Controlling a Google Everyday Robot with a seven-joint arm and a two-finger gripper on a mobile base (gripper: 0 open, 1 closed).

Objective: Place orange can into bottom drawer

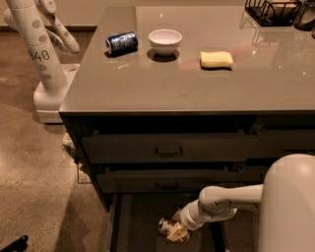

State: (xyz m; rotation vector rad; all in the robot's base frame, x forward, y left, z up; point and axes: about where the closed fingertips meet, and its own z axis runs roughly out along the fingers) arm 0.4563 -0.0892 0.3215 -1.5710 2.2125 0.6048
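The orange can (169, 228) lies tipped on its side, silver top facing left, low inside the open bottom drawer (138, 224), which has a flat dark interior. My gripper (176, 227) reaches down into the drawer from the right and is shut on the orange can. The white arm (224, 202) runs back to my body at the lower right. Whether the can touches the drawer floor cannot be told.
The two upper drawers (169, 149) are shut. On the countertop lie a dark blue can (121, 42) on its side, a white bowl (165, 41) and a yellow sponge (216, 59). A wire rack (275, 11) stands at the back right. Another white robot (42, 54) stands left of the counter.
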